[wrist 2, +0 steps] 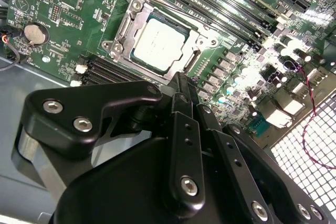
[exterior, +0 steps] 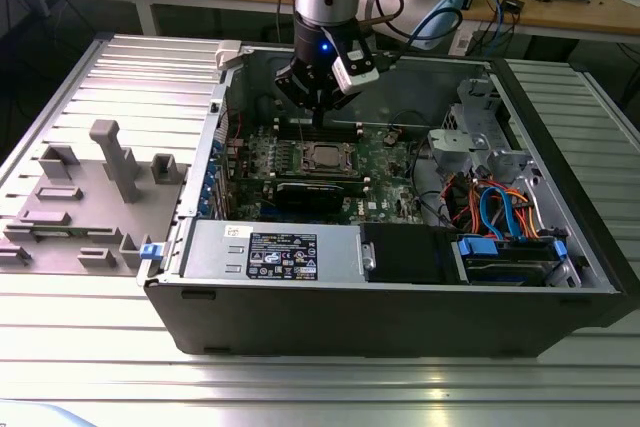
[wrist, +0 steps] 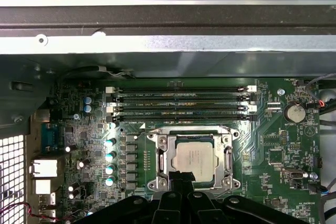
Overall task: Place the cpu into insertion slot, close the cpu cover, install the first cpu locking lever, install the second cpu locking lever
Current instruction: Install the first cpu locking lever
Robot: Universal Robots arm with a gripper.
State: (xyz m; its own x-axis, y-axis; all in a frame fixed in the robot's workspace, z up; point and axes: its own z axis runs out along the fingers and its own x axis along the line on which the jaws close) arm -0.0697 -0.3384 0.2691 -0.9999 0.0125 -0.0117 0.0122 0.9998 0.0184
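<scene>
The cpu (exterior: 328,156) (wrist 2: 160,43) (wrist: 194,156), a silver-grey square chip, lies flat in the insertion slot (wrist: 153,184) on the green motherboard. The cpu cover (wrist: 159,157) (wrist 2: 122,29), a silvery frame, lies down around the chip, whose top shows through the cut-out. A thin metal lever stands up from the socket's left side; whether the other is latched I cannot tell. My gripper (exterior: 318,113) (wrist 2: 178,80) (wrist: 181,180) hangs just above the board at the socket's edge. Its black fingers are shut together with nothing between them.
Long memory slots (wrist: 181,103) run beside the socket. A long black card (exterior: 315,193) lies on its other side. The open case holds a power supply (exterior: 270,252) and a drive bay with cables (exterior: 500,217). A grey fixture (exterior: 100,187) stands at the exterior view's left.
</scene>
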